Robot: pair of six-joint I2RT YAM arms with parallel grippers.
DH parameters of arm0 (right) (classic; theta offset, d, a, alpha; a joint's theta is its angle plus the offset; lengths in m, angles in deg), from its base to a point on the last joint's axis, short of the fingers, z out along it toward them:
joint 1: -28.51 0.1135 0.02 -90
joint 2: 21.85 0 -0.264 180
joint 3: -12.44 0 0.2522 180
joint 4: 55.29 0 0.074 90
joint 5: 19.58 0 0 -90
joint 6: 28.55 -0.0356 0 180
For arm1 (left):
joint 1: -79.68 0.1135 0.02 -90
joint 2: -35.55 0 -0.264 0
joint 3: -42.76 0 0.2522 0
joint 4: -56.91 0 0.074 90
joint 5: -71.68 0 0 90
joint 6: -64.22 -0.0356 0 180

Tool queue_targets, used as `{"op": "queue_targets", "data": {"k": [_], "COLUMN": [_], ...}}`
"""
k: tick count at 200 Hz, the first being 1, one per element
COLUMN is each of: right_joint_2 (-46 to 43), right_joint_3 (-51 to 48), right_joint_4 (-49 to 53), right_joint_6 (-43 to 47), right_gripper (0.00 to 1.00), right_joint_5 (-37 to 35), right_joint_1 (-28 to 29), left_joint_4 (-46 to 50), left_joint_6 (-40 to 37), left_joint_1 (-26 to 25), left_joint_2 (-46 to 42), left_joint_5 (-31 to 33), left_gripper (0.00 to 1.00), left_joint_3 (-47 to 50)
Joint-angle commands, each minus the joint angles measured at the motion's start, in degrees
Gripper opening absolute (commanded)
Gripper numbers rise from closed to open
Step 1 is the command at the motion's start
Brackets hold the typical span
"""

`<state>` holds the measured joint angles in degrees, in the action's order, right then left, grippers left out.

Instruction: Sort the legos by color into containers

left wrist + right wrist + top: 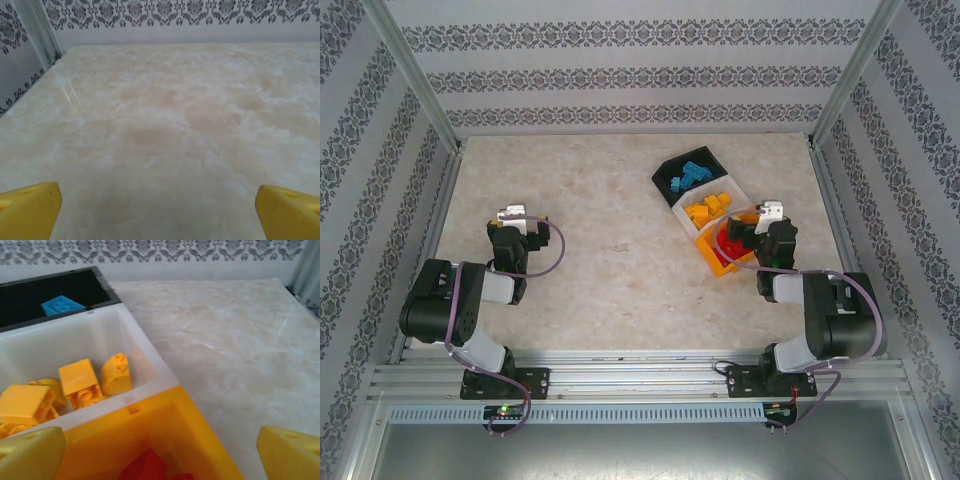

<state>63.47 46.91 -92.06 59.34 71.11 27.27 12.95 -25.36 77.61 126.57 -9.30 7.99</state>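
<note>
Because light blue studded plastic bricks (pixel 692 176) lie in the black plastic bin (pixel 665 181), orange-yellow bricks (pixel 710 208) in the white bin (pixel 75 340) and red bricks (pixel 728 243) in the orange bin (pixel 150 425), sorting looks done. Left gripper (pixel 160 212) and right gripper (pixel 160 455) gape empty; the right, over the orange bin, should rise straight, clear of its walls.

Blue legos (pixel 692 176), orange-yellow legos (pixel 80 382), red legos (pixel 147 467); black bin (pixel 25 302), white bin (pixel 75 340), orange bin (pixel 150 425); beige marbled table (pixel 165 125)
</note>
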Motion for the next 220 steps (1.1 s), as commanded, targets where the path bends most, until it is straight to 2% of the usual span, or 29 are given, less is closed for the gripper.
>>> {"op": "queue_targets", "data": {"k": [1, 82, 220], "right_joint_2": [0.8, 1.2, 1.1], "right_joint_3": [0.2, 1.1, 1.0], "right_joint_4": [-2.3, -0.8, -1.0], "right_joint_6": [-1.9, -0.1, 0.1], "right_gripper": [0.98, 0.98, 0.98], "right_joint_5": [-4.8, -7.0, -6.7], "right_joint_1": [1.0, 2.8, 2.7], "left_joint_4": [1.9, 1.8, 1.8], "left_joint_6": [0.9, 0.8, 0.8], "left_joint_1": [0.8, 0.7, 0.7], "left_joint_2": [0.0, -0.1, -0.1], "left_joint_5": [-0.4, -0.5, -0.5], "left_gripper": [1.0, 1.0, 1.0], "left_joint_3": [-0.2, -0.2, -0.2]}}
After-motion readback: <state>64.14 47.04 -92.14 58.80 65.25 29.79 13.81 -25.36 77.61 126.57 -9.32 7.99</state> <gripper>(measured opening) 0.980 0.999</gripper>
